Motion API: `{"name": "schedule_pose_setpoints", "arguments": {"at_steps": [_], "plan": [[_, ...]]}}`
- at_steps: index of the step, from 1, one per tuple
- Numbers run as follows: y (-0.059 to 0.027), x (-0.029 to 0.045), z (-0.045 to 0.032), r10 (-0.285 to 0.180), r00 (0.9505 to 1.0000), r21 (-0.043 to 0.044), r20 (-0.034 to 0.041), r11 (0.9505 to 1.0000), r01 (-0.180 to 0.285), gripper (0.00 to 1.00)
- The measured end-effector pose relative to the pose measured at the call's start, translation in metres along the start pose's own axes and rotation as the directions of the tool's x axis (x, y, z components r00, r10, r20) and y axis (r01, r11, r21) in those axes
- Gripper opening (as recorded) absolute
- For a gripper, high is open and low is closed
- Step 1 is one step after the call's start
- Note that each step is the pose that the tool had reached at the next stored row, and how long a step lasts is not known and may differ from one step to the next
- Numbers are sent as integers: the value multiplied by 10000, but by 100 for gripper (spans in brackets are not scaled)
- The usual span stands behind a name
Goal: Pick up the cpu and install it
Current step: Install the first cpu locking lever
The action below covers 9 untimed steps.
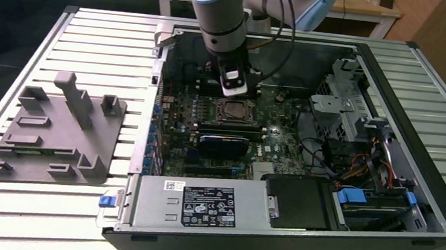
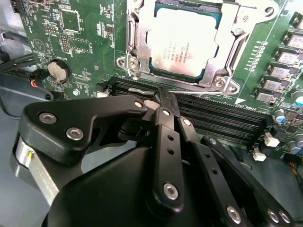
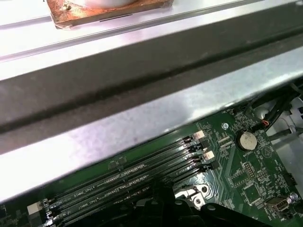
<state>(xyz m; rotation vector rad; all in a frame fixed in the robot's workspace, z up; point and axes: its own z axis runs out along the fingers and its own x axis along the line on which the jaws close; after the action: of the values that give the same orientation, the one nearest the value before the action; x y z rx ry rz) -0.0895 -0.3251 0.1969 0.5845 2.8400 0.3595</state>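
In the exterior view an open computer case (image 1: 303, 138) lies on its side on a slatted metal tabletop (image 1: 19, 46), and the one arm (image 1: 220, 15) reaches down into it. The gripper (image 1: 234, 88) hangs just over the green motherboard (image 1: 282, 145), close to the socket. In the second wrist view the gripper (image 2: 163, 101) has its black fingers (image 2: 165, 142) pressed together at the tips, with nothing between them.

The cpu (image 2: 182, 45) sits in its socket (image 2: 137, 42) just beyond the fingertips, flat, silvery top up, with the metal frame around it. In the exterior view the cpu (image 1: 231, 109) is just past the fingers. There is etched writing on its lid, several lines, too fine to make out. White lettering is printed along the board near the slots, also too small to read.

Four long black memory slots (image 2: 222, 118) run side by side under the fingertips, next to the socket; the first wrist view shows the same four slots (image 3: 137, 175) and a round coin battery (image 3: 245, 140). One coin battery (image 2: 58, 71) lies off to the side of the fingers in the second wrist view.

Well away from the fingers, on the exterior view's left, stands one grey fixture tray (image 1: 52, 137). A black label with dense print is stuck on the power supply (image 1: 199, 205) at the near edge of the case.
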Motion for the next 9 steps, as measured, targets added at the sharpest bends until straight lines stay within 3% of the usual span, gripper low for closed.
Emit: {"name": "schedule_pose_setpoints", "arguments": {"at_steps": [9], "plan": [[-17, 10, 56, 1, 10000, 4, 32, 10000, -1, 11]]}}
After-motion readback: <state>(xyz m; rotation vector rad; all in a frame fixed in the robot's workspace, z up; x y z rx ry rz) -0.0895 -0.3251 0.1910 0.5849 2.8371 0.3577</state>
